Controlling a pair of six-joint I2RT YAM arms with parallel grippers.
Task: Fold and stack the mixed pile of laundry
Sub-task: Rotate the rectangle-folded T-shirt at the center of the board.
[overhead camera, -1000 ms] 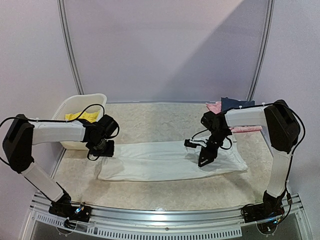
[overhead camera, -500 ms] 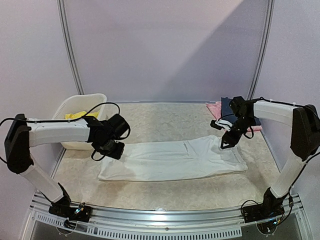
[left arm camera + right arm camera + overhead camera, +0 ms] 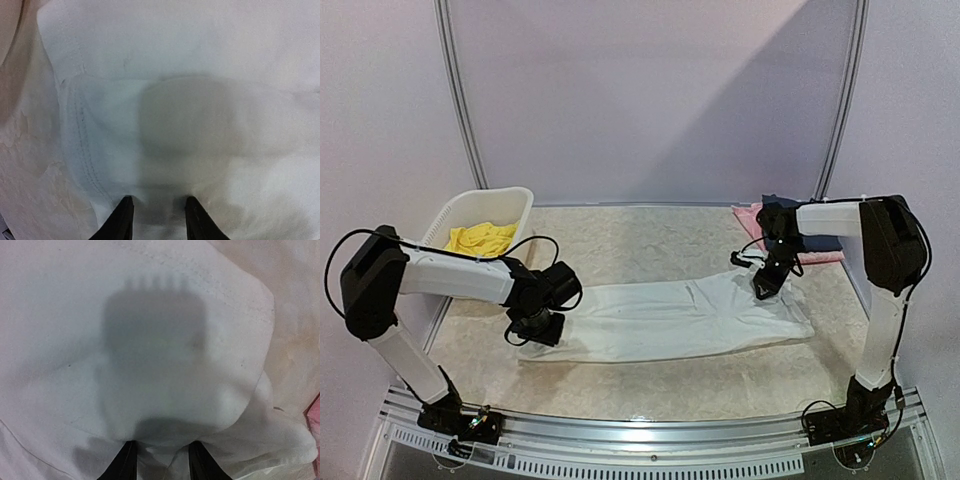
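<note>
Shirt [image 3: 660, 318] flat on table [image 3: 640, 240]. Left tool [image 3: 158, 205], right tool [image 3: 161, 447]: narrowly parted at its ends. Pinch both layers; lift evenly.

Pale lilac walls [image 3: 650, 100] enclose a beige, mottled counter [image 3: 650, 235]; two grey poles [image 3: 458, 100] rise behind, and a diagonal shadow [image 3: 760, 120] crosses the back wall.

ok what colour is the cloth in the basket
The cloth is bright yellow, clearest in the top external view.
</note>
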